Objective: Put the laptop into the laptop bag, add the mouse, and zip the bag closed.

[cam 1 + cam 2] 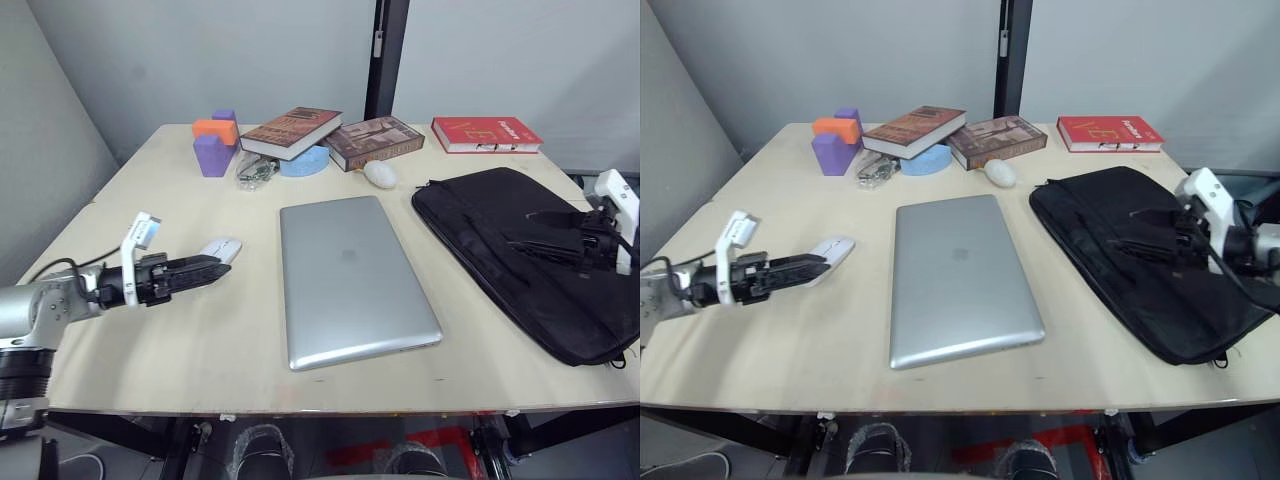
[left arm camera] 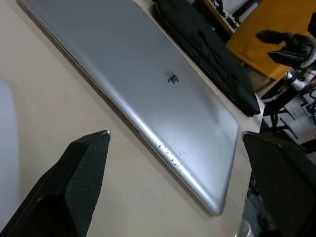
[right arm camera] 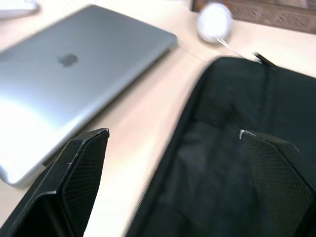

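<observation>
The silver laptop (image 1: 350, 280) lies shut and flat in the middle of the table. To its right lies the black laptop bag (image 1: 500, 235), also flat. The white mouse (image 1: 222, 248) rests left of the laptop. My left gripper (image 1: 222, 268) hovers low just in front of the mouse, fingers open and pointing toward the laptop (image 2: 163, 84). My right gripper (image 1: 1152, 240) is over the bag's right half, open, with nothing between its fingers (image 3: 84, 168). The right wrist view looks down on the bag (image 3: 232, 158) and the laptop (image 3: 74, 74).
Along the far edge stand purple and orange blocks (image 1: 215, 140), a book leaning on a blue piece (image 1: 305, 162), another book (image 1: 375, 142), a white egg-like lump (image 1: 379, 174) and a red book (image 1: 485, 133). The bag overhangs the table's right edge.
</observation>
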Robot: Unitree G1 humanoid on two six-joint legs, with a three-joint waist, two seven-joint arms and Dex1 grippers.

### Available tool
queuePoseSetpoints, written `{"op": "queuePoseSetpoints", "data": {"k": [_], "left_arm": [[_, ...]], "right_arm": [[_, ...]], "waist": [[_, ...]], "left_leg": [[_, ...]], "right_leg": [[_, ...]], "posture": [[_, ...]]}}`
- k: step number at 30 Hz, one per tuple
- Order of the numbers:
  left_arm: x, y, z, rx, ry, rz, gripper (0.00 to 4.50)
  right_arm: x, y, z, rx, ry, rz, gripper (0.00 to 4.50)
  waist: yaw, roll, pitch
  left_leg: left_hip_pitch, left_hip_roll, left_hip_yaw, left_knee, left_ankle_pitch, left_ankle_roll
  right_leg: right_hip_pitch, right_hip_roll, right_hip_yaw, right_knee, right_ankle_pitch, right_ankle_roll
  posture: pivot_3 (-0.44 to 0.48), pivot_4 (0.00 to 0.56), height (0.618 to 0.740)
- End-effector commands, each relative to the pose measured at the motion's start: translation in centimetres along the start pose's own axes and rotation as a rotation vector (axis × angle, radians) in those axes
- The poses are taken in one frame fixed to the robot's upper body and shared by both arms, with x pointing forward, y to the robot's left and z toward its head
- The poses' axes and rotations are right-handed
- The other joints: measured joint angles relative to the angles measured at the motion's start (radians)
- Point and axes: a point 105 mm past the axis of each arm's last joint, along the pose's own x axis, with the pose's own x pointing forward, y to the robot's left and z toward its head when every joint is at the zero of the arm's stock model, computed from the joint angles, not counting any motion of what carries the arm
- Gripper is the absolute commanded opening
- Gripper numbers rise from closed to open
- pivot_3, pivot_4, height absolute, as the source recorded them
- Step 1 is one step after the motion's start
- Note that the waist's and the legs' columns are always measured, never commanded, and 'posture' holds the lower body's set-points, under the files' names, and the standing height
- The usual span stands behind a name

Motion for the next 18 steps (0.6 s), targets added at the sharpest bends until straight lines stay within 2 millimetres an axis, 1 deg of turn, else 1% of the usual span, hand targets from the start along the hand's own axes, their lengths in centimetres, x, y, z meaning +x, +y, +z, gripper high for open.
{"op": "queuePoseSetpoints", "data": {"k": [1,4,5,8,12,13,16,18], "left_arm": [[1.5,0.1,0.1,-0.07,-0.005,0.011,4.5],[3.5,0.5,-0.1,-0.222,-0.037,0.0,4.5],[4.1,0.5,0.0,-0.259,-0.051,-0.012,4.5],[5.3,0.8,0.2,-0.352,-0.081,-0.016,4.5],[6.3,1.4,-0.3,-0.417,-0.077,0.014,4.5],[6.5,1.6,-0.4,-0.43,-0.075,0.028,4.5],[7.0,1.8,-0.5,-0.467,-0.075,0.029,4.5],[7.6,1.5,-1.0,-0.474,-0.036,0.018,4.5]], "right_arm": [[0.6,0.1,1.4,-0.028,-0.07,-0.04,3.92],[2.0,0.6,1.7,-0.026,-0.107,-0.033,3.0],[2.5,0.8,2.0,-0.027,-0.118,-0.028,2.58],[4.0,1.3,2.6,-0.042,-0.138,-0.024,1.55],[5.8,2.0,2.1,-0.051,-0.104,-0.01,0.18],[6.2,2.1,1.9,-0.055,-0.097,-0.013,0.01],[7.3,2.3,0.8,-0.069,-0.049,-0.016,0.01],[8.5,2.3,-0.4,-0.082,-0.001,-0.029,0.01]], "waist": [[0.0,0.0,0.0],[0.001,0.001,-0.001],[0.0,0.001,-0.001],[-0.006,0.001,-0.001],[-0.008,0.001,-0.001],[-0.008,0.001,-0.001],[-0.005,0.001,-0.001],[-0.004,0.001,-0.001]], "left_leg": [[0.0,0.0,0.0,0.0,0.0,0.0],[0.0,-0.001,-0.001,0.0,0.0,0.0],[0.0,-0.002,-0.001,0.001,0.0,0.0],[0.0,-0.002,-0.001,0.002,0.0,0.0],[-0.001,-0.002,-0.003,0.002,0.001,-0.001],[-0.001,-0.002,-0.003,0.001,0.001,-0.001],[-0.001,-0.002,-0.003,0.001,0.001,-0.001],[-0.001,-0.002,-0.004,0.001,0.001,-0.001]], "right_leg": [[0.0,0.0,0.0,0.0,0.0,0.0],[0.001,0.0,0.0,0.0,0.0,0.0],[0.001,-0.001,0.0,0.001,0.0,0.0],[0.001,-0.001,0.0,0.002,0.0,0.0],[0.001,-0.001,-0.001,0.001,0.0,0.0],[0.001,-0.001,-0.001,0.001,0.0,0.0],[0.001,-0.001,-0.002,0.001,0.0,0.0],[0.001,-0.001,-0.002,0.0,0.0,0.0]], "posture": [[0.0,0.15,0.707],[0.0,0.15,0.707],[0.0,0.15,0.707],[0.0,0.15,0.707],[0.0,0.15,0.707],[0.0,0.15,0.707],[0.0,0.15,0.707],[0.0,0.15,0.707]]}}
